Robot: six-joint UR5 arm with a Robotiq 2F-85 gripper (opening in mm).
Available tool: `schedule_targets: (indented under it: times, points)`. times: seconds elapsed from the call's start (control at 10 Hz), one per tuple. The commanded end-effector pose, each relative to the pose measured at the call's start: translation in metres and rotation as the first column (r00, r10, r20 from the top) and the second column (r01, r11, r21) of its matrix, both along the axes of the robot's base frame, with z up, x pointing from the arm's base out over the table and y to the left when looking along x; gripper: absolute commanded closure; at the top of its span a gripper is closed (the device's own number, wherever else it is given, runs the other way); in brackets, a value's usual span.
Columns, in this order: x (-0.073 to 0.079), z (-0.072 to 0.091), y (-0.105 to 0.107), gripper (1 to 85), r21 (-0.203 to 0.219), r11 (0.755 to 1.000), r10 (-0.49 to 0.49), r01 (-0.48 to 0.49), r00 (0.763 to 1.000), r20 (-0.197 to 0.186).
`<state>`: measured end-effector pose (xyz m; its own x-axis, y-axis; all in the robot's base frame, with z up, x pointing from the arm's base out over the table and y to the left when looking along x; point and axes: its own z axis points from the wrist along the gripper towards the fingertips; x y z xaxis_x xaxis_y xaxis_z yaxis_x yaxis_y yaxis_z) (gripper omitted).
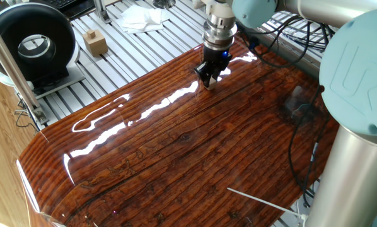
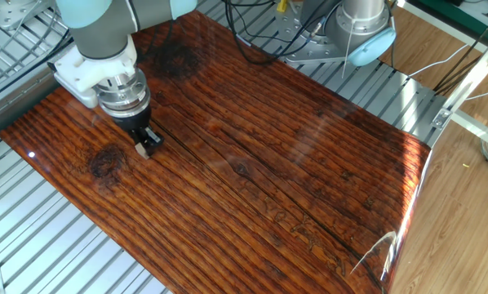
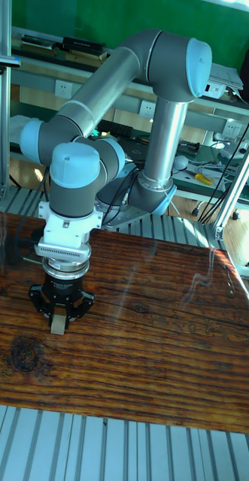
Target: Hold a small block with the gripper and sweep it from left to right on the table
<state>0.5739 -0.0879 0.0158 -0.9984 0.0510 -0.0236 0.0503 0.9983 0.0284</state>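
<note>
small block (image 3: 57, 325) sits pinched in my gripper (image 3: 59, 319), its bottom on the table (image 2: 252, 171) near the left end. pressing too hard while sweeping could, i think, snag it and twist it out of my fingers.

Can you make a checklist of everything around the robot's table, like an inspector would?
Surface: glossy reddish-brown striped wooden table, glare streaks, dark knot stain near one corner.
Job's things: tiny pale beige wooden cube pinched at the fingertips, low at the board.
Clutter: larger tan wooden block and crumpled white cloth on the ribbed aluminium frame, off the board; thin white strip near the board's edge.
End effector: black two-finger end effector shut on the cube, pointing down.
Cables: black cables looped by the arm's base.
Surroundings: round black device beside the frame; green wall and shelves behind.
</note>
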Motion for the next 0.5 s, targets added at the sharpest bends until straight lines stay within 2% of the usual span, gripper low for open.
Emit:
schedule_targets:
  times: [0.0,0.2,0.3,0.4]
  points:
    - [0.002,0.005,0.006,84.7,0.008,1.000,-0.006,0.006,1.000,0.006]
    - [-0.005,0.009,-0.008,84.7,-0.027,0.998,0.048,-0.049,0.998,-0.036]
    - [-0.005,0.014,-0.015,84.7,-0.040,0.997,0.069,-0.070,0.997,-0.042]
    - [-0.005,0.018,-0.013,84.7,-0.019,0.997,0.070,-0.070,0.997,-0.040]
